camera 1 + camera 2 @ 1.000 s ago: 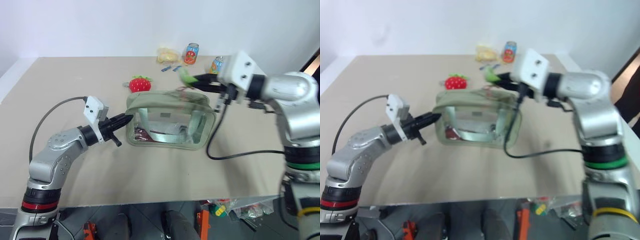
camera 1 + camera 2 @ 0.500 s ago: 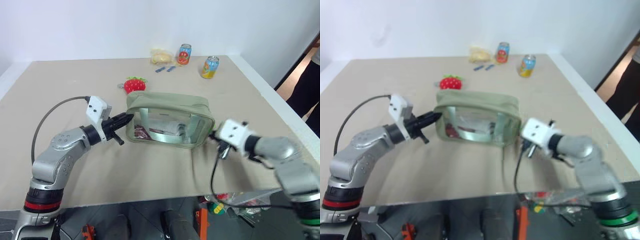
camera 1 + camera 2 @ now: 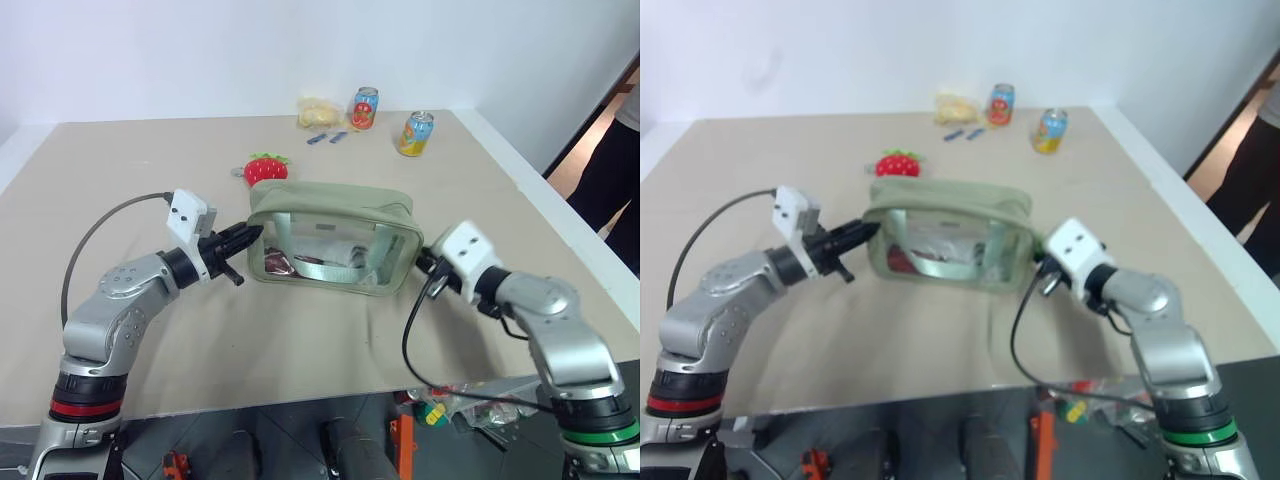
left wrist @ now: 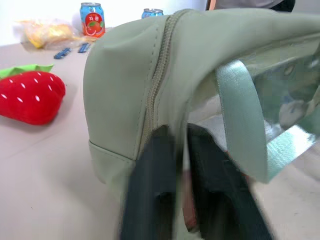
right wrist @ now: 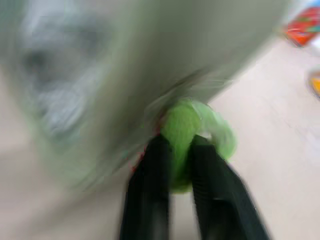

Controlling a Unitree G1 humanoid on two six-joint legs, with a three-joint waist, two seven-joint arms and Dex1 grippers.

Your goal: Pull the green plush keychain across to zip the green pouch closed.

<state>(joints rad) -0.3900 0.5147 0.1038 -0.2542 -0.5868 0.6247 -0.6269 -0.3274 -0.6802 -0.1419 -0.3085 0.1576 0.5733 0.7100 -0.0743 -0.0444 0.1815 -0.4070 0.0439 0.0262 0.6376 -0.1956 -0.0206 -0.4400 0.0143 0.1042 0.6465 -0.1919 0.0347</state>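
Note:
The green pouch [image 3: 330, 212] lies mid-table, with clear side windows and a webbing strap. In the left wrist view its top zipper [image 4: 158, 85] looks closed at this end. My left gripper [image 3: 251, 236] sits level against the pouch's left end, jaws a little apart. My right gripper [image 3: 423, 265] is at the pouch's right end, low by the table. In the right wrist view the green plush keychain [image 5: 192, 127] sits pinched between that gripper's fingers, close against the pouch's end.
A red strawberry plush [image 3: 265, 168] lies just behind the pouch. Two drink cans [image 3: 364, 108] [image 3: 416, 133], a yellow bag [image 3: 318, 112] and small blue bits stand at the far edge. A black cable [image 3: 412, 345] loops on the table. A person [image 3: 622, 170] stands at right.
My right gripper came down with the keychain from above the pouch's top to its right end near the table. The left gripper stayed at the left end, its jaws unchanged.

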